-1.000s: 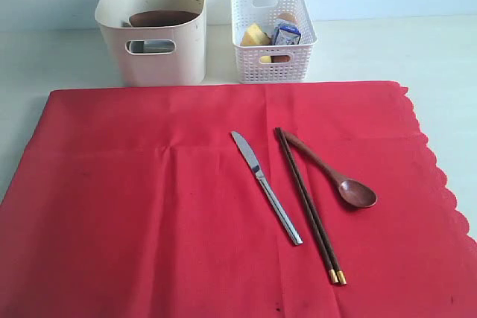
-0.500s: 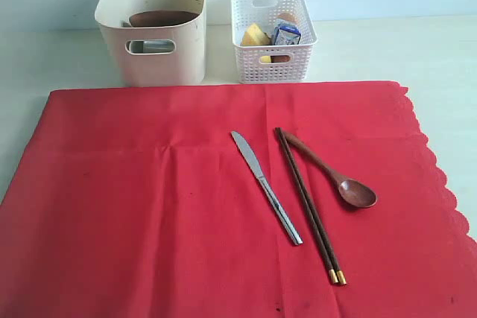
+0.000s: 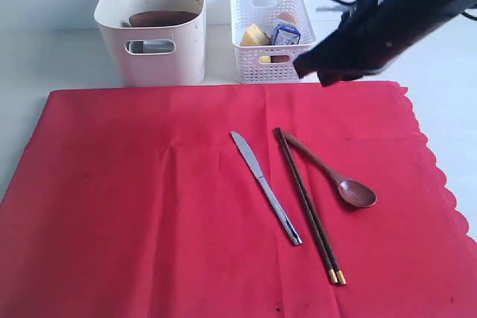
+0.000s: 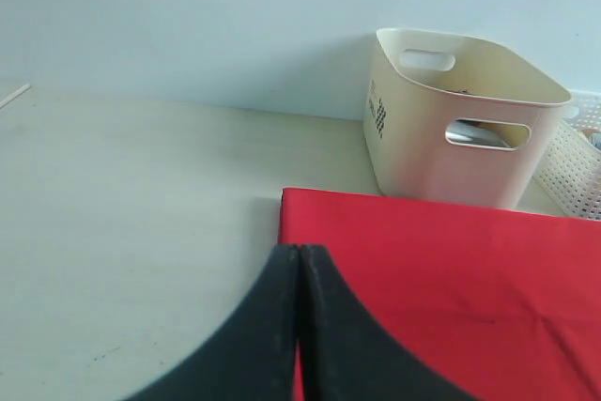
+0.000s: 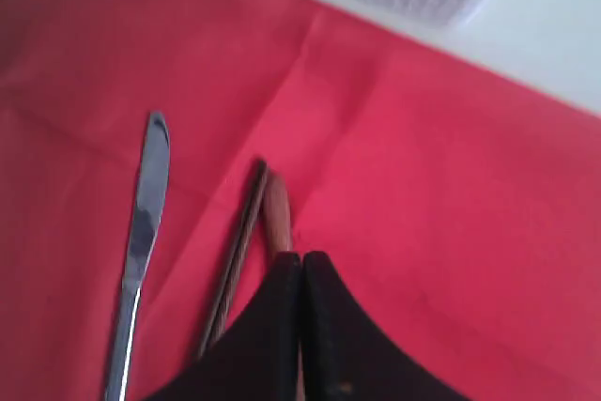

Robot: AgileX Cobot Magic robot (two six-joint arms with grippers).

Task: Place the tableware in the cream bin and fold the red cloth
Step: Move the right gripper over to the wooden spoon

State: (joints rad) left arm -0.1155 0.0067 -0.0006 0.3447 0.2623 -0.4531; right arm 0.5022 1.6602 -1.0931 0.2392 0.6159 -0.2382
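Right arm: we record it entering from the upper right of the exterior view and slanting down and leftward. The right gripper [image 3: 308, 71] hangs above the far edge of the red cloth [image 3: 149, 199], just in front of the white lattice basket [image 3: 272, 61]. Its jaws are pressed together with nothing between them.

Left gripper [image 4: 299, 253]: we see it only from its wrist camera. Its jaws are likewise closed and empty, held nearly level well above the table, away from the cloth's corner closest to the cream bin [image 4: 423, 166].

On the cloth we list the silver knife [image 3: 266, 188], the dark gold-tipped chopsticks [image 3: 309, 206] and the dark wooden spoon [image 3: 358, 191], lying side by side. The spoon's handle meets the chopsticks' far end.

Cream bin: it stands beyond the cloth, left of the basket. We note the round brown wooden plate [image 3: 162, 18] inside.
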